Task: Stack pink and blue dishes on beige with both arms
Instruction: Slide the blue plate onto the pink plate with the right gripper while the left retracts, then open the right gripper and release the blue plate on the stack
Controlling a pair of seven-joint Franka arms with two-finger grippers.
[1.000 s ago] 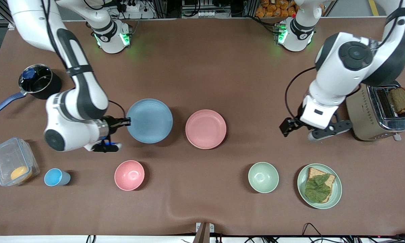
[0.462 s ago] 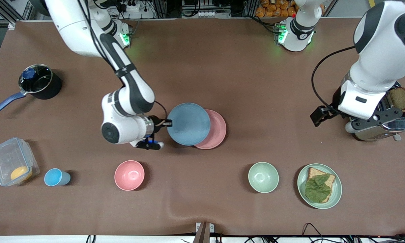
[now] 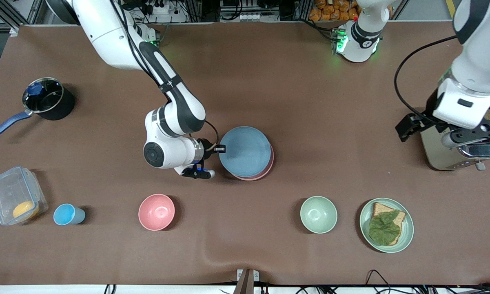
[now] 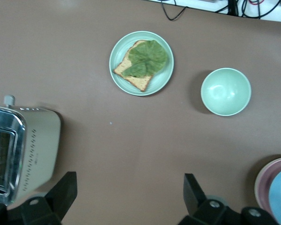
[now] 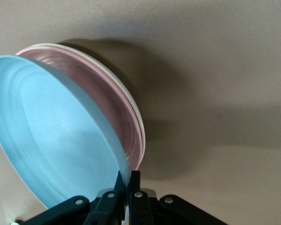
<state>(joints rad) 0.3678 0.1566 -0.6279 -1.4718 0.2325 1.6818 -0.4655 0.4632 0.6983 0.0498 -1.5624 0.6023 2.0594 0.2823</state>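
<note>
Right gripper (image 3: 219,149) pinches matte blue plate (image 3: 245,151) (round, low-rimmed) over pink plate (image 3: 265,170).

Bare surface (image 3: 330,102) between blue plate (image 3: 245,150) and toaster (image 3: 448,151), open strip along the bases' edge, pink bowl (image 3: 156,212) and green bowl (image 3: 318,214) flanking the camera-side approach

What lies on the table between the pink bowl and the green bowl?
Nothing: in the front view the brown cloth is bare between the pink bowl and the green bowl. The stacked plates sit farther from that camera.
</note>
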